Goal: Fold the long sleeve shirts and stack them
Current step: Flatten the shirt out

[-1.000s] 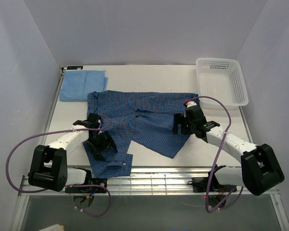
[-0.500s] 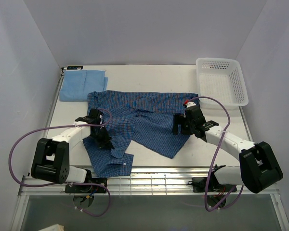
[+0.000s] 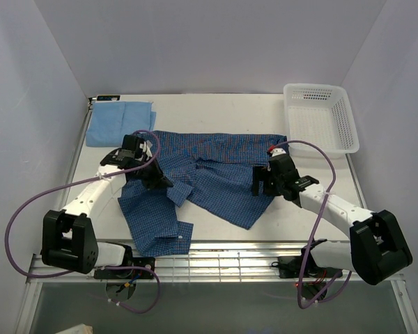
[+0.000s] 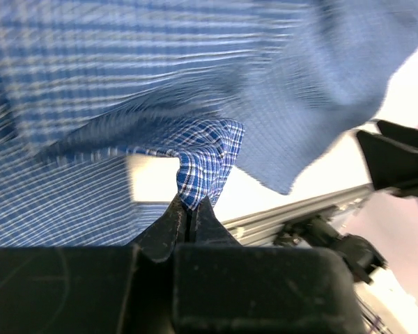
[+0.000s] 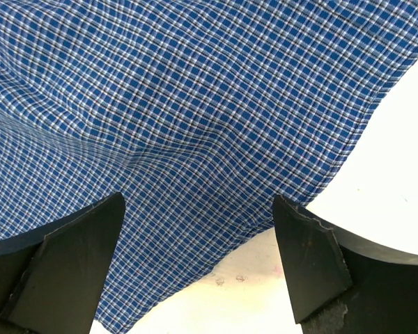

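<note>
Pale walls (image 3: 209,42), white table (image 3: 216,108)

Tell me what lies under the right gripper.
Under the right gripper, jaws open, lies an edge of the dark blue checked shirt, with bare table beside it. Whatever the cloth covers is hidden.

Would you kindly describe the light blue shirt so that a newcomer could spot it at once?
Look at the white table and go to its far left corner, opposite the white basket at the far right. The light blue shirt lies there folded into a flat rectangle. Unlike the dark checked shirt spread out just nearer, it is plain, pale and neatly folded.
</note>
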Available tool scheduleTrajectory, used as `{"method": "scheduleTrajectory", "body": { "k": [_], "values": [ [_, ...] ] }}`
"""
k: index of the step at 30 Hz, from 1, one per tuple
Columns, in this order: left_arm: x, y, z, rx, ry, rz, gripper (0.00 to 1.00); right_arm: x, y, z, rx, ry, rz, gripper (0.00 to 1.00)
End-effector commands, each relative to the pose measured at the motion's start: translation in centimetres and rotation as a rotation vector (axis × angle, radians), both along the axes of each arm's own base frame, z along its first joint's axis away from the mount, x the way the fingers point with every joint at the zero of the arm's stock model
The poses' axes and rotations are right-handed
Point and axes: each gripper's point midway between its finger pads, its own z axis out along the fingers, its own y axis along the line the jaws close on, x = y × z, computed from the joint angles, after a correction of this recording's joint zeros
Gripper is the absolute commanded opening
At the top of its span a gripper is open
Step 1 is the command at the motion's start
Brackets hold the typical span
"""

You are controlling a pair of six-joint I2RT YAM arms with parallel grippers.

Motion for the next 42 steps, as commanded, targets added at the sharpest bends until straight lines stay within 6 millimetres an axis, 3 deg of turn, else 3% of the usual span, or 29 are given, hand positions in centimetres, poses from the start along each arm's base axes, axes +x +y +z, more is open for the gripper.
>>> {"method": "scheduleTrajectory", "body": {
  "k": [1, 5, 8, 9, 12, 13, 14, 16, 17, 18, 19, 20, 21, 22, 23, 24, 25, 26, 27, 28, 29, 30, 32, 33, 34, 35, 38, 39, 42],
  "values": [
    [2.1, -1.5, 4.7, -0.082, -0.144, -0.048, 0.00, -0.9, -0.2, -0.1, 0.008, 0.000, 0.003, 0.92],
    [5.1, -1.8, 7.2, -0.072, -0.214, -0.027, 0.00, -1.2, 0.5, -1.2, 0.024, 0.011, 0.020, 0.94],
    [8.6, -1.6, 10.2, -0.056, -0.320, 0.031, 0.00, -1.0, 1.6, -1.8, 0.031, 0.011, 0.046, 0.98],
    [10.3, -1.7, 11.8, -0.062, -0.372, 0.053, 0.00, -1.2, 1.5, -2.3, 0.010, 0.025, 0.041, 0.98],
    [13.0, -1.8, 14.0, -0.062, -0.444, 0.083, 0.00, -1.4, 1.2, -3.7, -0.031, 0.050, 0.028, 1.00],
    [14.5, -2.0, 16.1, -0.069, -0.511, 0.092, 0.00, -1.3, 1.1, -4.0, -0.039, 0.049, 0.023, 1.00],
    [15.2, -2.0, 16.8, -0.066, -0.540, 0.090, 0.00, -1.4, 0.9, -4.6, -0.051, 0.058, 0.022, 0.93],
    [17.3, -2.2, 17.3, -0.060, -0.562, 0.090, 0.00, -1.3, 0.3, -4.9, -0.081, 0.060, -0.007, 0.64],
    [18.7, -2.2, 19.5, -0.062, -0.621, 0.097, 0.00, -1.6, -0.2, -5.1, -0.098, 0.076, -0.019, 0.46],
    [19.7, -2.2, 20.2, -0.061, -0.644, 0.100, 0.00, -1.7, -0.4, -5.1, -0.108, 0.076, -0.027, 0.29],
    [21.3, -2.5, 19.5, -0.055, -0.635, 0.095, 0.00, -1.9, -0.7, -5.1, -0.116, 0.082, -0.023, 0.25],
    [22.9, -2.5, 22.4, -0.064, -0.711, 0.103, 0.00, -2.1, -0.7, -4.8, -0.113, 0.077, -0.020, 0.20],
    [24.4, -2.5, 23.4, -0.057, -0.759, 0.109, 0.00, -2.7, -1.1, -4.9, -0.127, 0.094, -0.016, 0.15],
    [26.8, -2.6, 21.9, -0.039, -0.752, 0.117, 0.00, -3.3, -1.2, -5.1, -0.128, 0.111, 0.003, 0.13],
    [28.8, -2.1, 25.0, -0.040, -0.851, 0.142, 0.00, -3.7, -1.3, -4.8, -0.128, 0.109, 0.021, 0.13],
    [31.0, -1.9, 26.8, -0.039, -0.953, 0.152, 0.00, -4.4, -1.7, -4.9, -0.141, 0.134, 0.029, 0.10],
    [32.9, -1.4, 27.4, -0.031, -0.995, 0.183, 0.00, -4.8, -1.7, -4.9, -0.141, 0.143, 0.047, 0.10],
    [36.6, -0.1, 24.4, -0.007, -0.985, 0.222, 0.00, -4.9, -1.7, -4.6, -0.140, 0.138, 0.062, 0.09],
    [38.3, 0.3, 29.5, -0.053, -1.149, 0.239, 0.00, -5.0, -1.6, -4.4, -0.135, 0.138, 0.075, 0.08],
    [39.9, 0.9, 30.1, -0.083, -1.184, 0.269, 0.00, -5.1, -1.6, -4.3, -0.138, 0.144, 0.084, 0.08],
    [43.2, 2.4, 26.5, -0.078, -1.176, 0.289, 0.00, -4.8, -1.4, -3.8, -0.132, 0.132, 0.093, 0.08],
    [43.8, 3.4, 29.6, -0.120, -1.258, 0.334, 0.00, -4.8, -1.2, -3.6, -0.129, 0.134, 0.098, 0.08],
    [44.6, 4.9, 29.0, -0.255, -1.273, 0.349, 0.04, -4.3, -1.0, -3.1, -0.120, 0.122, 0.099, 0.08],
    [44.7, 5.3, 28.2, -0.284, -1.287, 0.370, 0.15, -4.3, -0.9, -3.1, -0.112, 0.124, 0.095, 0.08],
    [44.7, 5.7, 28.4, -0.279, -1.302, 0.385, 0.40, -4.4, -0.8, -3.1, -0.108, 0.126, 0.099, 0.08],
    [44.7, 5.9, 28.6, -0.243, -1.317, 0.383, 0.97, -4.5, -0.8, -3.2, -0.109, 0.134, 0.101, 0.08],
    [43.5, 4.5, 29.2, -0.223, -1.340, 0.258, 0.98, -4.6, -0.8, -3.1, -0.104, 0.135, 0.105, 0.09],
    [42.4, 4.0, 30.4, -0.229, -1.347, 0.220, 0.98, -4.4, -1.0, -2.9, -0.111, 0.127, 0.096, 0.09],
    [40.5, 2.7, 28.3, -0.220, -1.241, 0.113, 0.98, -3.6, -1.7, -2.0, -0.148, 0.092, 0.078, 0.11]
  ]
}}
